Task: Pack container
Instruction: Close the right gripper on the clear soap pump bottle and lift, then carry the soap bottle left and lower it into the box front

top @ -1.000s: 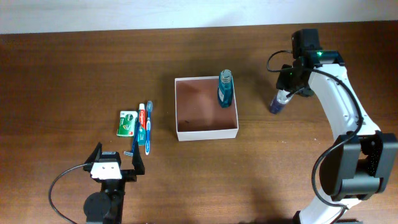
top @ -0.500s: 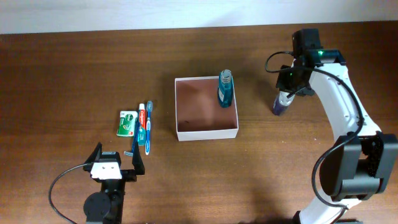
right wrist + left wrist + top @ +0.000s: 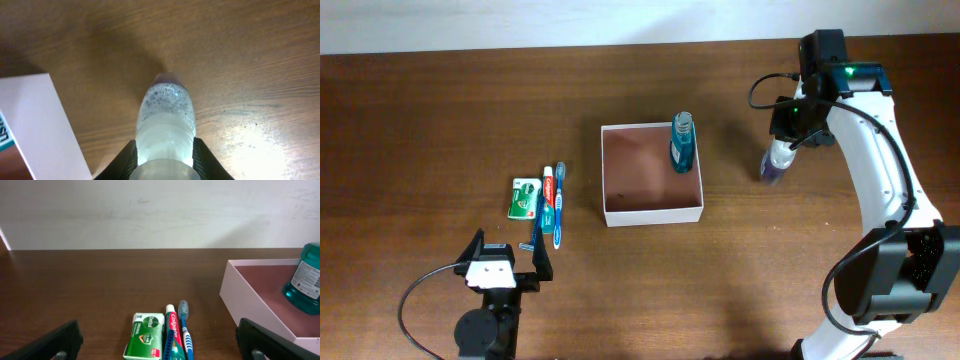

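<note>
Holding bottle (image 3: 165, 115) w/ right gripper (image 3: 162, 170), jaws clamping its neck, purple end down, right of container (image 3: 653, 212). Advice: move left over free floor beside mouthwash (image 3: 681, 142), clear the wall, lower, then release. Left gripper (image 3: 508, 256) is sitting wide, idle.

Grained wooden table (image 3: 440, 120), translucent plastic bottle (image 3: 165, 125)

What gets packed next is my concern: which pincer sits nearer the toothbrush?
Left. The left pincer sits open close by the toothbrush, toward the table's near edge; the right pincer is far beyond the container, shut on a clear bottle.
</note>
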You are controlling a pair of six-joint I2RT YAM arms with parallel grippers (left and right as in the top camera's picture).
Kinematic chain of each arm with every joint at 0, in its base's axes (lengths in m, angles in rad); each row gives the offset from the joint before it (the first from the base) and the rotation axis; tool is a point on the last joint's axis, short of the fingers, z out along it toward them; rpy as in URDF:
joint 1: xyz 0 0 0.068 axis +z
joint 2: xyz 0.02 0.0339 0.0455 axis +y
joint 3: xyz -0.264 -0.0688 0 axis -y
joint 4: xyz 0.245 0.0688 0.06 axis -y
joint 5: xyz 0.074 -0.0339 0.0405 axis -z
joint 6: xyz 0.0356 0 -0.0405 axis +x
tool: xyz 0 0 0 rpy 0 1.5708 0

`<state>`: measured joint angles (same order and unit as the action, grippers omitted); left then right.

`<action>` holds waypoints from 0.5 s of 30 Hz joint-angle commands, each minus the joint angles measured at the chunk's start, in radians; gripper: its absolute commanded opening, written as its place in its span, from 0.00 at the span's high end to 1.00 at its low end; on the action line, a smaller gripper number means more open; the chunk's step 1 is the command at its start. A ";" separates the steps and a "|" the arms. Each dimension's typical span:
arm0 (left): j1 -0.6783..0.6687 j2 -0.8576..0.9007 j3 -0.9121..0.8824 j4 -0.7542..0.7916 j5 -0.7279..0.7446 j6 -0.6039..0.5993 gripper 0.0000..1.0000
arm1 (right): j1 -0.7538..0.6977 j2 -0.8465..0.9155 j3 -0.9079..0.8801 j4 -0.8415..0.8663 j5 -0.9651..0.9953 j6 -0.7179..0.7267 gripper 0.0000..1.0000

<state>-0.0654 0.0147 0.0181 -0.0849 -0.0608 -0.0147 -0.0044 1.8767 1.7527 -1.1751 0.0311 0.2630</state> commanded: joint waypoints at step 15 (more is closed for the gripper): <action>-0.004 -0.008 -0.006 0.003 -0.011 0.008 0.01 | 0.097 -0.147 0.203 -0.201 -0.092 -0.023 0.72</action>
<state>-0.0654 0.0147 0.0185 -0.0849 -0.0608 -0.0147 0.0322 1.8164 1.9049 -1.3720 -0.0463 0.2497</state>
